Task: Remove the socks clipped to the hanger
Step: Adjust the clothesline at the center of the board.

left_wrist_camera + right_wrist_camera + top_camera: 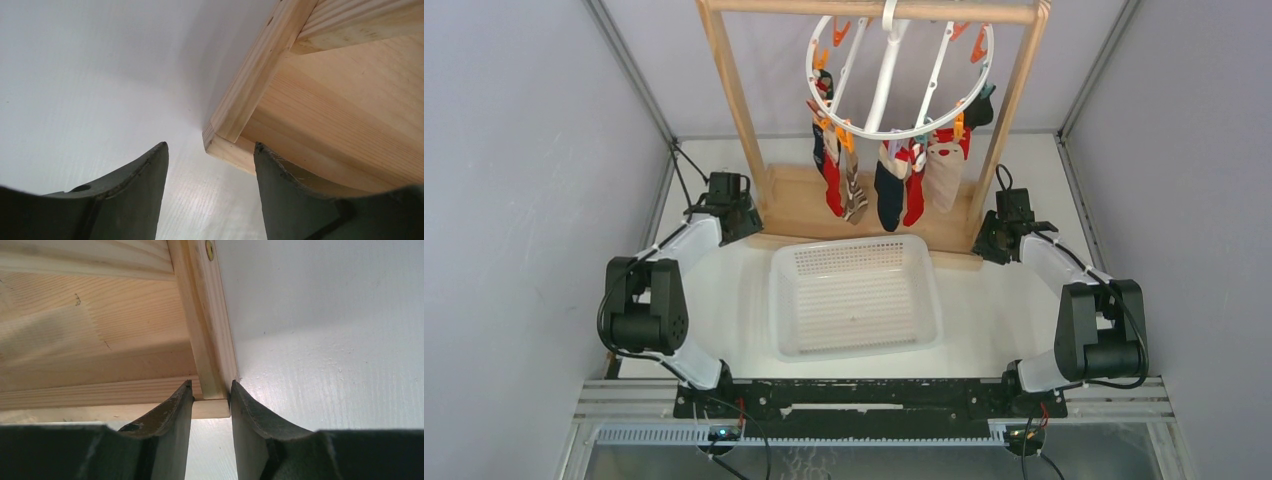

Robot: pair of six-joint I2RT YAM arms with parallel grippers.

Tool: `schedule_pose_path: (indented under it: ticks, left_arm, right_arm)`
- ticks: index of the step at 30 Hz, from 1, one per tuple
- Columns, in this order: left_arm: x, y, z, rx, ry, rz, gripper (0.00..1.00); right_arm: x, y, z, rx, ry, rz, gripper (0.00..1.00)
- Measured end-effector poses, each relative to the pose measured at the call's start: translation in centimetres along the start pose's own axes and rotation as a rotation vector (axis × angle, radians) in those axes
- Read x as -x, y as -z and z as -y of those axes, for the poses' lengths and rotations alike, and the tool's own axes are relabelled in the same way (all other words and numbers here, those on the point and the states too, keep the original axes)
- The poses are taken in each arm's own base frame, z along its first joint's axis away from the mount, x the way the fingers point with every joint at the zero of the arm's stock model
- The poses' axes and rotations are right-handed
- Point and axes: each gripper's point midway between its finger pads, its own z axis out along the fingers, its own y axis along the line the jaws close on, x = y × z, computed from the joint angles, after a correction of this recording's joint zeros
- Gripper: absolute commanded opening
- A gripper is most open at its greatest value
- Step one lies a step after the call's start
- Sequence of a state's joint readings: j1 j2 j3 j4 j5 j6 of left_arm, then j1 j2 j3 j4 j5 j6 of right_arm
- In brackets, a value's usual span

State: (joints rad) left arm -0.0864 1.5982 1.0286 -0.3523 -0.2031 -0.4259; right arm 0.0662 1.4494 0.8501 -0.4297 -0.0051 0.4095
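Observation:
The round white hanger [887, 85] hangs by its hook from the top bar of a wooden rack [730, 95]. Several socks [889, 195] dangle from its orange clips: red, navy, striped and cream ones. My left gripper [744, 228] stands low at the front left corner of the rack's base. In the left wrist view it is open [210, 145], and the base corner [215, 137] lies between the fingers without touching them. My right gripper [986, 245] is at the front right corner. Its fingers are shut [211, 383] on the narrow wooden rail [207, 340] there.
A white perforated basket [779, 300] sits on the white table between the two arms, just in front of the rack's wooden base [794, 205]. Grey walls close in on both sides and behind the rack.

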Motion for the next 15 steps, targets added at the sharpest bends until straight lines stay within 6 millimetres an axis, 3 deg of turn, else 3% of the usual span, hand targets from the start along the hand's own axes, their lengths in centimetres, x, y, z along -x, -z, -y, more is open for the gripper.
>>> schedule_pose_path:
  ticks: [8, 15]
  left_arm:
    - [-0.7, -1.1, -0.1, 0.007, -0.001, -0.029, 0.7]
    - [-0.7, -1.3, 0.2, -0.009, 0.001, -0.03, 0.57]
  right_arm:
    - [0.0, 0.0, 0.0, 0.001, 0.005, 0.0, 0.42]
    - [0.0, 0.0, -0.1, -0.001, 0.009, 0.002, 0.42]
